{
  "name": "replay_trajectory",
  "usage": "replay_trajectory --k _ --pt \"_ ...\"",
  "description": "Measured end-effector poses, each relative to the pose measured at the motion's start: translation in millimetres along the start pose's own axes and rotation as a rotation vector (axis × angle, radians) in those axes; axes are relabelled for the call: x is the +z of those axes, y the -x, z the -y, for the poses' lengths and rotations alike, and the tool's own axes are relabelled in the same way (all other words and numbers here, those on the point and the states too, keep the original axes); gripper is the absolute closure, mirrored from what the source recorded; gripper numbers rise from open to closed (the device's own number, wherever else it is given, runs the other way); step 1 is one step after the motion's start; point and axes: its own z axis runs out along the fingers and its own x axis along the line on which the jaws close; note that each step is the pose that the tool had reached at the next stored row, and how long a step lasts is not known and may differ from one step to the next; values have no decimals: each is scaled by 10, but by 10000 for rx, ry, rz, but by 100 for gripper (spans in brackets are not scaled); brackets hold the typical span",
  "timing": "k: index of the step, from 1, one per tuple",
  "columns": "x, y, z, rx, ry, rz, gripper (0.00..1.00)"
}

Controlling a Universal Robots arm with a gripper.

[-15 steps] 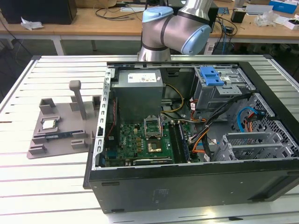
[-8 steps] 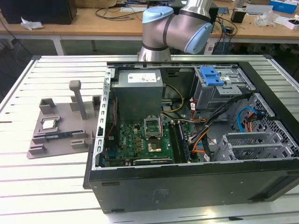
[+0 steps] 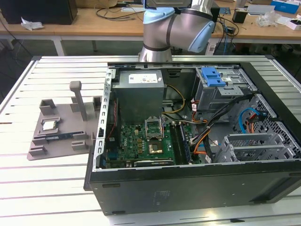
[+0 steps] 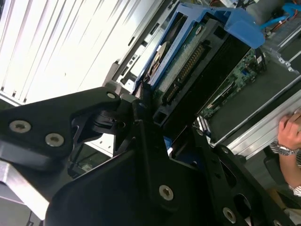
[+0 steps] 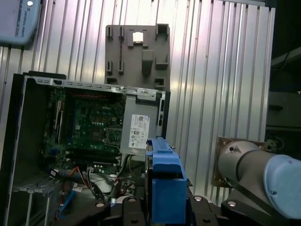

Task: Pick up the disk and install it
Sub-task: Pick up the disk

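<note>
The disk (image 4: 188, 66), a flat drive with its circuit board and connector showing, framed by a blue plastic bracket, is held up in the air. In the second wrist view my gripper (image 4: 150, 108) is shut on one end of it, black fingers (image 4: 141, 101) clamping both flat sides. In the first wrist view the disk (image 5: 164, 188) stands edge-on between the gripper's black parts (image 5: 162, 212), high above the open computer case (image 5: 19, 141). The exterior view has the arm (image 3: 174, 28) rising out of the picture behind the case (image 3: 188, 188).
Inside the case a grey drive cage with a blue latch (image 3: 221, 87) sits at the back on the exterior view's right, beside the motherboard (image 3: 141, 143) and power supply (image 3: 141, 94). A grey fixture tray (image 3: 56, 136) holding a CPU chip (image 3: 49, 125) lies left. A person's hand (image 4: 289, 136) is nearby.
</note>
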Motion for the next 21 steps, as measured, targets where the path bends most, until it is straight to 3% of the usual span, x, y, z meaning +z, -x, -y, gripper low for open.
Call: replay_trajectory --k 10,12,21 --pt "147 -49 416 2 18 1 63" --pt "197 -72 436 0 18 2 63" --pt "317 -352 413 14 18 1 63"
